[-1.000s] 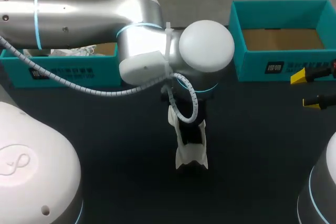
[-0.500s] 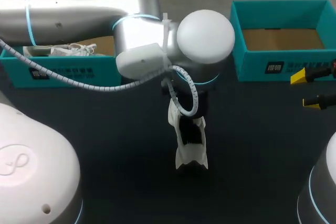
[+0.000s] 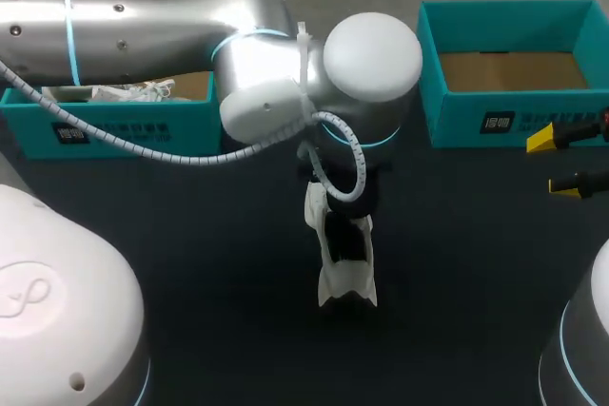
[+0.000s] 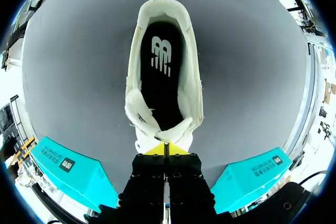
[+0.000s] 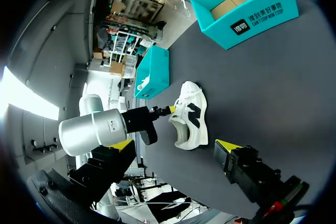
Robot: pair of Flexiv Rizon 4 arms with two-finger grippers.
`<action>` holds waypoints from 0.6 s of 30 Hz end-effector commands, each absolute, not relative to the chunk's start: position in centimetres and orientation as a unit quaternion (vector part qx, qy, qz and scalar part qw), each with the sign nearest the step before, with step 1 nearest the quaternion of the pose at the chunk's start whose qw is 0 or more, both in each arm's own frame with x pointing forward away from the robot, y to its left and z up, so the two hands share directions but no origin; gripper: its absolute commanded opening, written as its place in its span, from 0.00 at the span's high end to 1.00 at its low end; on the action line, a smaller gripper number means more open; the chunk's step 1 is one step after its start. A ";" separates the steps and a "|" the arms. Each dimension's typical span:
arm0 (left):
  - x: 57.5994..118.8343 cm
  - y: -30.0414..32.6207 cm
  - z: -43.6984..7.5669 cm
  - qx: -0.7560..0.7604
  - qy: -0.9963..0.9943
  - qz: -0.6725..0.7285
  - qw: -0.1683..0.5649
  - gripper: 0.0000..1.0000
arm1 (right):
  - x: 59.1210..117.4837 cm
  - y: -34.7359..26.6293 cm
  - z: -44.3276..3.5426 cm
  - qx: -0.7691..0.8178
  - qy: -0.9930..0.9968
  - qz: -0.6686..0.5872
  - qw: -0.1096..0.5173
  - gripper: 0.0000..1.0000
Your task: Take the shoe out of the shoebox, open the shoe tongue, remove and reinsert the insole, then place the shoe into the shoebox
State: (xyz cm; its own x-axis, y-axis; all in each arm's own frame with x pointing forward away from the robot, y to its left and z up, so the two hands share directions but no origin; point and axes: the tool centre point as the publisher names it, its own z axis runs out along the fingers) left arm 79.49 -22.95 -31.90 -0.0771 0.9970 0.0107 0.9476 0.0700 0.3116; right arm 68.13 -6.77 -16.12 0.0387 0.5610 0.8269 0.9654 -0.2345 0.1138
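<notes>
1. Left wrist view showed your left gripper [image 4: 167,149] at the front of the shoe's [image 4: 164,77] opening. Its yellow tips were drawn almost together, and the top edge of the tongue [image 4: 173,130] looked pinched between them. I judged that this hold was meant to draw the tongue forward and widen the opening, so the insole [image 4: 163,72] could be reached.
2. You had the shoe standing on its sole in the middle of the dark table [image 3: 190,254], outside both teal boxes and well apart from them. Its heel pointed away from the left gripper, and its toe end lay under that wrist.
3. Your right gripper [image 3: 554,164] hung at the table's right side, just beside the right shoebox [image 3: 514,121]. Its fingers were spread wide and held nothing. Placed there, it left the shoe unobstructed and was probably waiting its turn at the insole.
4. The shoe was white with a padded collar, a dark lining and a large dark N on its side. The black insole, bearing a white mark, lay flat inside. You could not tell from that whether it had yet been taken out.
5. The left shoebox [image 3: 114,130] held some white material, and the right one showed a bare cardboard floor.
</notes>
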 end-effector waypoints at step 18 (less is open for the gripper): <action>74.8 -21.3 -30.3 0.578 0.812 0.063 0.054 1.00 | 68.0 -6.7 -16.1 -0.676 -0.565 -0.401 0.250 0.00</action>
State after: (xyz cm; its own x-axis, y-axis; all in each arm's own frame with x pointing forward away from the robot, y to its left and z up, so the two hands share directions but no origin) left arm 74.47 -21.62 -31.06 -0.2766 0.9610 0.0030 0.9437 0.2710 0.1898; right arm 68.13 -6.77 -16.12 0.0388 0.5610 0.8269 0.9654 -0.2345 0.1138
